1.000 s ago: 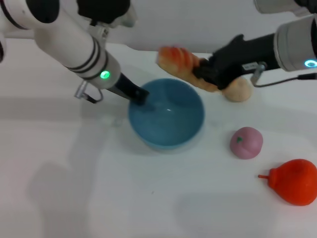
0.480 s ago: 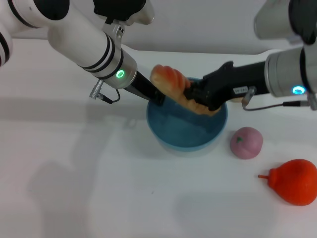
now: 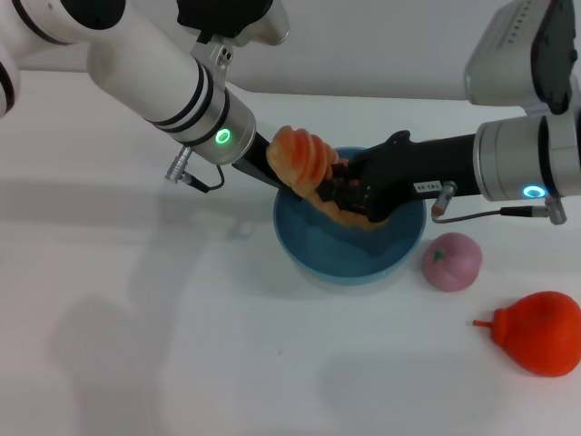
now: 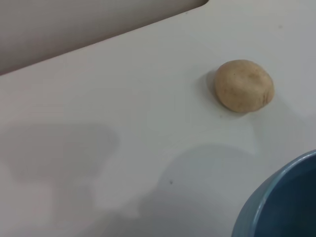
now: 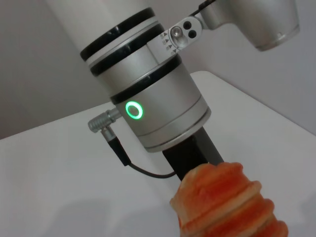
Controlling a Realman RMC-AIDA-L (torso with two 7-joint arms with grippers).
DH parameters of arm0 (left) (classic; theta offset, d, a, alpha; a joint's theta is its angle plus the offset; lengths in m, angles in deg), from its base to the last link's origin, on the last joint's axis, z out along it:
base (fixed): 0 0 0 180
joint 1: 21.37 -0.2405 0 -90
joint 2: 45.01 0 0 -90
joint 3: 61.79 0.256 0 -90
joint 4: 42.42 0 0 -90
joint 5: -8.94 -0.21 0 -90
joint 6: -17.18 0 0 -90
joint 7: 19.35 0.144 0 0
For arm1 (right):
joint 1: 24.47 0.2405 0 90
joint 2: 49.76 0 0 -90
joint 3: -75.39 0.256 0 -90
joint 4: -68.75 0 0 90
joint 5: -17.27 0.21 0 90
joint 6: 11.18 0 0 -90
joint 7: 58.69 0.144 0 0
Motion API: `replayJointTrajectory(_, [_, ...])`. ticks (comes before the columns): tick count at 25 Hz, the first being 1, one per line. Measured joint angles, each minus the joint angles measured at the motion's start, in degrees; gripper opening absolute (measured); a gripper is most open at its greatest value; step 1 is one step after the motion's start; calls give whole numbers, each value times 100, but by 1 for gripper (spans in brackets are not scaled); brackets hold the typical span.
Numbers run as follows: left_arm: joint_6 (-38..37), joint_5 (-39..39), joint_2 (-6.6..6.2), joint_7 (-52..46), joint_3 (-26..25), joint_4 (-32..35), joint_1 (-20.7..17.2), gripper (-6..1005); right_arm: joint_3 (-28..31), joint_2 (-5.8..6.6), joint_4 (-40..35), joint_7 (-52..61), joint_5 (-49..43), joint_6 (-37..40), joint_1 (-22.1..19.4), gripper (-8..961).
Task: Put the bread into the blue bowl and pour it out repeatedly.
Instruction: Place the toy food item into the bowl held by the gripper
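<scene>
White tabletop, centre frame: the right gripper (image 3: 338, 189) is clamped on the bread (image 3: 304, 162), held tilted over the blue bowl (image 3: 350, 256) (striped end up, toward the upper left). The left gripper (image 3: 272, 174) sits at the bowl's far-left rim; its fingers can't be made out.

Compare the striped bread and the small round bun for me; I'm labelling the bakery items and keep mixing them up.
The bread is long and ridged with orange-and-cream stripes; the bun is a small, plain beige ball. The bread is held by the right claw, tilted over the blue bowl; the bun lies free on the table, beside the bowl and apart from it. The left claw is at the bowl's rim. Both are baked goods.
</scene>
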Motion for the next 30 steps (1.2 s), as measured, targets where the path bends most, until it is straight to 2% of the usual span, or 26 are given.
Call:
replayJointTrajectory(7, [-2,11,-4,-17,0,-14,-6,0,158,-8,-154,-24,9,11,-211,262])
replayJointTrajectory(10, [-5,14,-5,-19,0,-23,-2,-1,266,1,-489,-21,13,12,-473,322])
replayJointTrajectory(15, [-31,15,1,-25,1,-35,-4,4,482,-8,-1013,-21,16,79,-926,487])
replayJointTrajectory(23, [-57,15,24,-28,103,-42,39,25,910,-16,-1096,-55,157,147,-1142,487])
replayJointTrajectory(27, [-209,79,35,-37,345,-85,17,35,1517,0,-825,-177,540,169,-1355,487])
replayJointTrajectory(30, [-283,164,35,-39,428,-164,1,43,1718,-1,-724,-423,878,207,-1492,487])
